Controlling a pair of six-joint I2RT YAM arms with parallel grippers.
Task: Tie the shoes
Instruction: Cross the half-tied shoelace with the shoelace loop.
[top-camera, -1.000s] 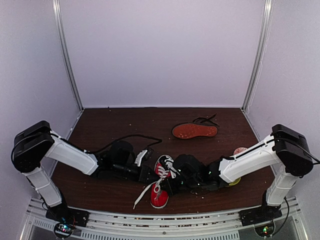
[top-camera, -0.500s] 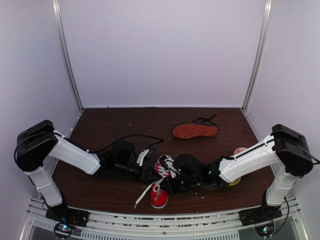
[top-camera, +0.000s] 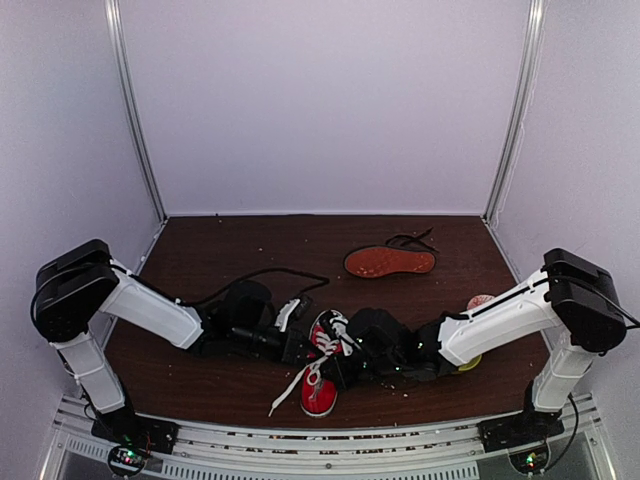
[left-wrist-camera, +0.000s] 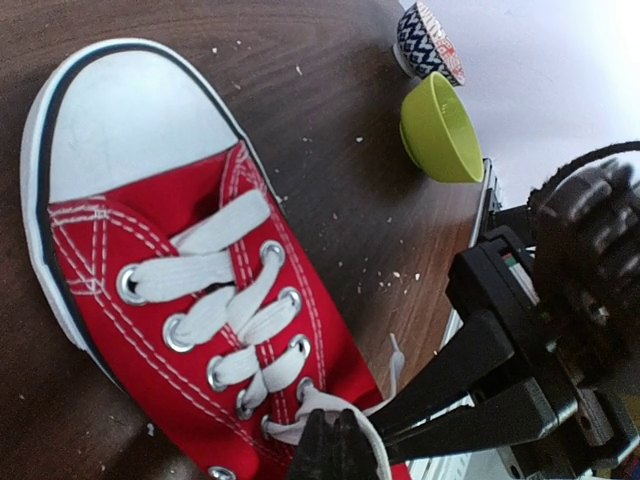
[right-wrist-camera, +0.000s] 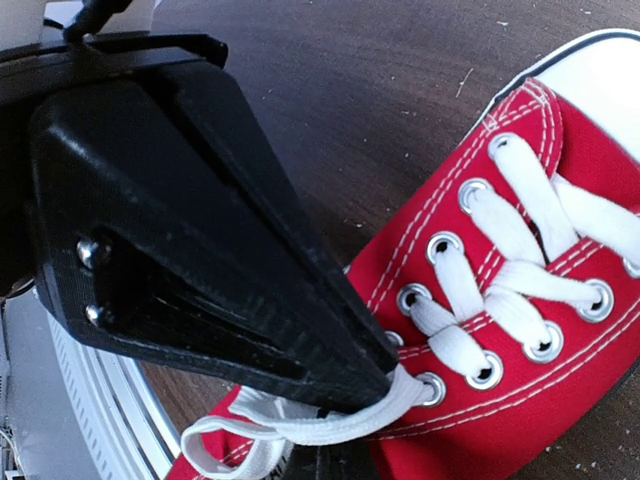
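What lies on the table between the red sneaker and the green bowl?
Only bare table with small crumbs separates the red sneaker from the green bowl, in the left wrist view.

Light: bright, even and diffuse; the white walls (top-camera: 320, 100) carry a faint lilac cast.
Shadows: soft, short and faint on the dark table (top-camera: 230, 240).
Glare: the upper right of the left wrist view burns out to white.
Focus: white laces (left-wrist-camera: 200, 272) and eyelets (left-wrist-camera: 130, 287) crisp in both wrist views; the green bowl (left-wrist-camera: 440, 125) slightly soft.
Distortion: frame posts (top-camera: 135, 110) lean outward in the top view.
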